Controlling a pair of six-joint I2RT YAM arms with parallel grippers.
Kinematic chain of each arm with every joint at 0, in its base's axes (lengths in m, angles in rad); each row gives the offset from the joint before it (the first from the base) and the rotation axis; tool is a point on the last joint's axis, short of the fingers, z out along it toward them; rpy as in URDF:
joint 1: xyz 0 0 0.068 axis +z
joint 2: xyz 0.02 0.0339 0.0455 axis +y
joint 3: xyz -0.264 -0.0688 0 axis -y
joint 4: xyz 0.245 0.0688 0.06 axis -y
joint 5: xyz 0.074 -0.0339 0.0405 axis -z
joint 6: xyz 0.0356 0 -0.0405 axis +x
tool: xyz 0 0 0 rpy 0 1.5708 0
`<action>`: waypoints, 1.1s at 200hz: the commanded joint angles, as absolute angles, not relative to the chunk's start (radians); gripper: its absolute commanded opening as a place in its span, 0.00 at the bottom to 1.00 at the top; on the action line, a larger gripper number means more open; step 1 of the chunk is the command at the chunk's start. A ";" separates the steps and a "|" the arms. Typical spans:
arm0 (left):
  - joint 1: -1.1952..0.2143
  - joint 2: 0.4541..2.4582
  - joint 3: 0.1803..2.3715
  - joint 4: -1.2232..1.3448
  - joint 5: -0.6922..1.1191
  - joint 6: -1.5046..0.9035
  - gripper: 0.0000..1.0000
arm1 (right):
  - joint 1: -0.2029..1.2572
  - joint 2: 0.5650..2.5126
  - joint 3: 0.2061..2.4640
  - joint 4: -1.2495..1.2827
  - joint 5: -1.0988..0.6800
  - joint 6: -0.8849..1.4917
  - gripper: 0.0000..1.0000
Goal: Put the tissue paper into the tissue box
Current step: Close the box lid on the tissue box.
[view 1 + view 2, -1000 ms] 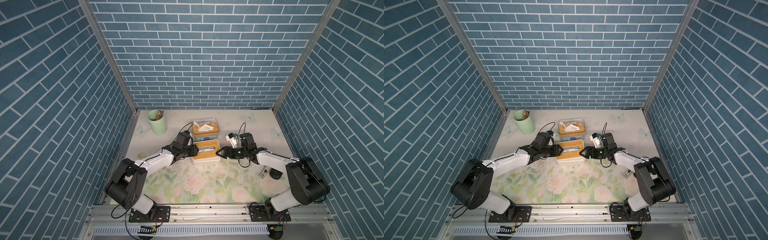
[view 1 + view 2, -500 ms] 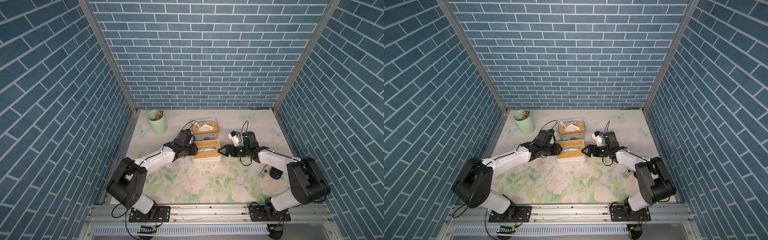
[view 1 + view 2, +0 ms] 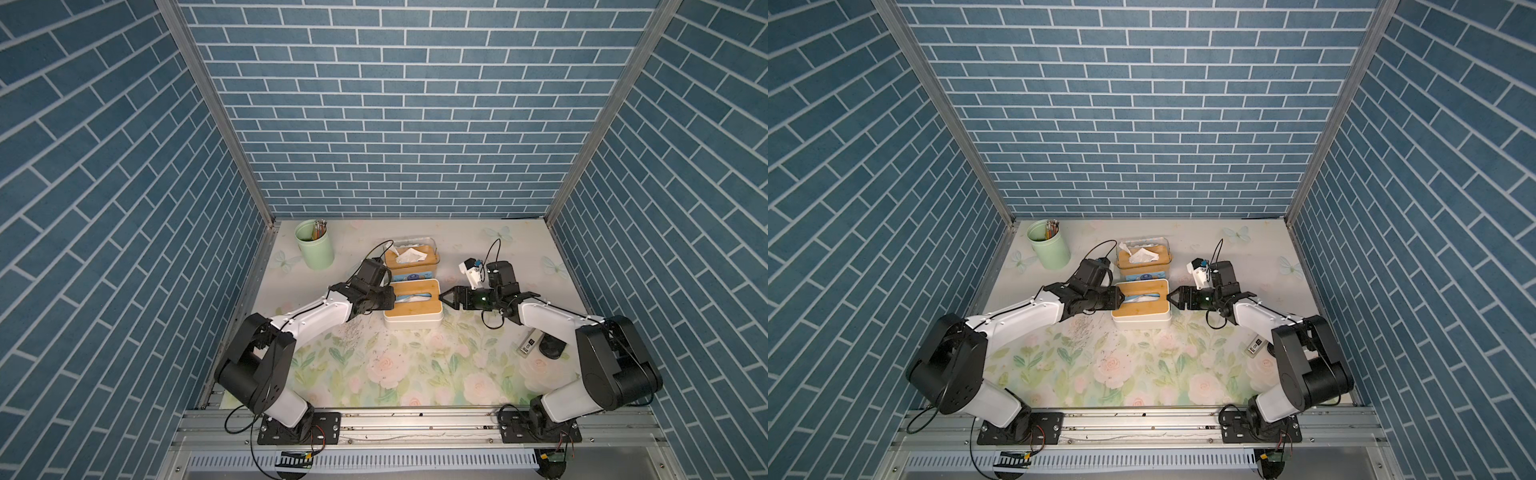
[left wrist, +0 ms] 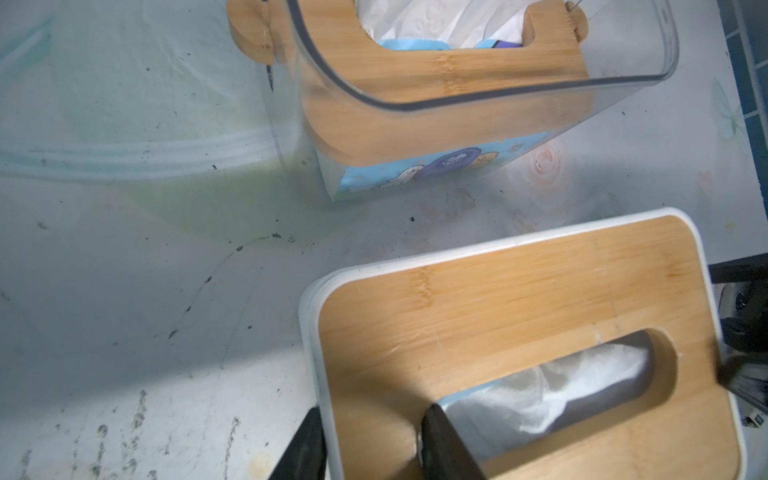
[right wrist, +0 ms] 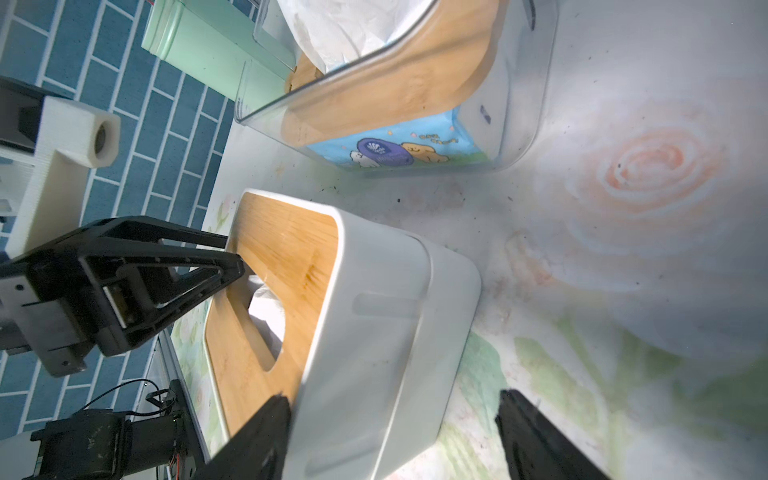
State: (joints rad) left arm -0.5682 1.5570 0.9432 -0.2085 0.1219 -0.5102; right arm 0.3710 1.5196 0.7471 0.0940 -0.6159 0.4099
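Note:
The tissue box [image 3: 415,311] is white with a slotted bamboo lid and stands mid-table in both top views [image 3: 1142,312]. White tissue paper [image 4: 552,386] lies inside it and shows through the slot [image 5: 266,307]. My left gripper [image 4: 372,411] is at the box's left end. One finger is outside the white wall, the other is in the slot's end, and the two are shut on that end of the box [image 4: 498,299]. My right gripper [image 5: 392,399] is open at the right end. One finger rests at the lid's edge and the other stands well off the box's wall [image 5: 374,291].
A clear box [image 3: 411,257] with a bamboo lid, a blue tissue pack and white tissue stands just behind the tissue box. A green cup of pencils [image 3: 314,245] is at the back left. A small grey device [image 3: 528,343] and a black disc [image 3: 550,349] lie beside the right arm.
My left gripper's jaws have narrowed onto the box's left end. My right gripper has moved slightly toward the back of the table, and its jaws have begun to narrow.

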 commanded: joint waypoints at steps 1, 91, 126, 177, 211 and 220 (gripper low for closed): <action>-0.566 1.594 0.936 -0.267 0.058 -0.471 0.17 | 0.358 1.555 0.731 0.050 -0.513 0.360 0.79; -0.569 1.595 0.931 -0.255 0.063 -0.473 0.16 | 0.289 1.483 0.675 0.179 -0.706 0.417 0.80; -0.569 1.595 0.936 -0.255 0.066 -0.473 0.16 | 0.300 1.549 0.691 0.136 -0.639 0.391 0.73; -0.572 1.598 0.936 -0.249 0.067 -0.475 0.16 | 0.335 1.614 0.717 0.147 -0.667 0.393 0.70; -0.573 1.596 0.937 -0.249 0.067 -0.475 0.16 | 0.354 1.653 0.732 0.141 -0.670 0.391 0.69; -0.575 1.596 0.937 -0.248 0.067 -0.475 0.16 | 0.359 1.661 0.736 0.138 -0.671 0.390 0.69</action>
State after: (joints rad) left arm -0.5709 1.5608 0.9443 -0.2001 0.1158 -0.5041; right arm 0.3470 1.6344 0.7105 0.1570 -0.6666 0.4210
